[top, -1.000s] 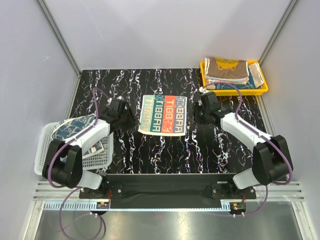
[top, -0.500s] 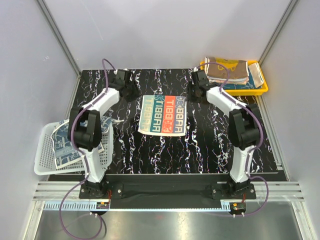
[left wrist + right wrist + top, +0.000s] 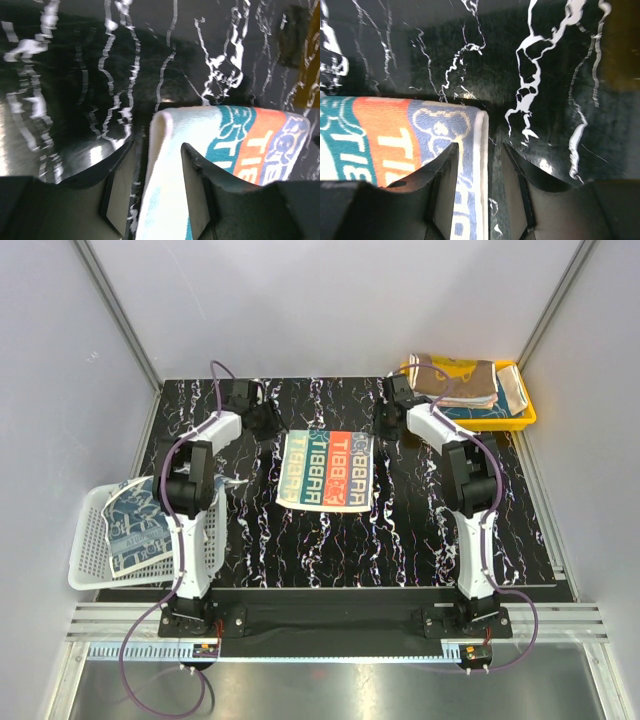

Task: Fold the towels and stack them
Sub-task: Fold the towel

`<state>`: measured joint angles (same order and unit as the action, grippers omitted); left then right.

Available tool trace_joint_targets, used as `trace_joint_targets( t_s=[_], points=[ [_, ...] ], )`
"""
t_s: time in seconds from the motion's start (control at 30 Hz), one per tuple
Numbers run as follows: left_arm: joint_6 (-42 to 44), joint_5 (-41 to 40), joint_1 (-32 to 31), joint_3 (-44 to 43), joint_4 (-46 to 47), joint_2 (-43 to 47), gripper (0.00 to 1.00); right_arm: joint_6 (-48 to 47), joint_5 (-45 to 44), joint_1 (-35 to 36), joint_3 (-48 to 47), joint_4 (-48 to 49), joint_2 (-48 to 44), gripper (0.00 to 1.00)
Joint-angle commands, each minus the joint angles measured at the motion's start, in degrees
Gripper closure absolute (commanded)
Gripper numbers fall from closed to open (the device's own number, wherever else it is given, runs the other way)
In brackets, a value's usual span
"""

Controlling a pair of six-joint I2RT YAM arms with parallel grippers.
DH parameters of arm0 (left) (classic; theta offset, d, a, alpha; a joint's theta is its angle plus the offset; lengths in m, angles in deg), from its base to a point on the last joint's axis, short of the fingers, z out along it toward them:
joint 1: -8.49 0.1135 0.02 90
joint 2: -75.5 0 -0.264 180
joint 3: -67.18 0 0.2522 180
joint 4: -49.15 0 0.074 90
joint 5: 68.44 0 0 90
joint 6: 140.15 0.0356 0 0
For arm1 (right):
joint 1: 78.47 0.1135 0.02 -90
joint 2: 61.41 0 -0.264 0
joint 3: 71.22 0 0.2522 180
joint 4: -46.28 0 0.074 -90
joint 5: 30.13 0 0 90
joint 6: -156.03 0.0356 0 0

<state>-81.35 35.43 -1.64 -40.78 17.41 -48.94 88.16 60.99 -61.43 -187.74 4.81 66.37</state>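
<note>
Top external view: the striped towel [image 3: 328,468] lies flat mid-table [image 3: 400,530], with bare table on all sides. Both claws sit at its far corners. Left wrist view: the left claw [image 3: 157,150] is spread, unclenched, the towel's white left edge running between its fingers. Right wrist view: the right claw [image 3: 480,147] likewise gapes astride the right edge. Folded towels [image 3: 455,380] fill the yellow tray [image 3: 525,420], far right.

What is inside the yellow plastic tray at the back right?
The yellow plastic tray holds a stack of folded towels, a brown cloth with yellow print on top. Only edges of those beneath show; their count is hidden.
</note>
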Motion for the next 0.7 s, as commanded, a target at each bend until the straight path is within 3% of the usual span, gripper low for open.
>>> trace_joint_targets(
  t_s=[0.0, 0.2, 0.67],
  points=[
    [-1.3, 6.1, -0.2, 1.0, 7.9, -1.3, 0.54, 1.6, 2.6, -0.2, -2.9, 0.7, 2.0, 0.53],
    [-3.1, 7.7, -0.2, 1.1, 10.8, -3.0, 0.56, 2.7, 3.4, -0.3, -2.4, 2.3, 3.2, 0.55],
    [-3.4, 8.3, 0.4, 0.5, 10.9, -3.9, 0.72, 3.6, 3.4, -0.4, -3.2, 2.2, 2.8, 0.75]
  ],
)
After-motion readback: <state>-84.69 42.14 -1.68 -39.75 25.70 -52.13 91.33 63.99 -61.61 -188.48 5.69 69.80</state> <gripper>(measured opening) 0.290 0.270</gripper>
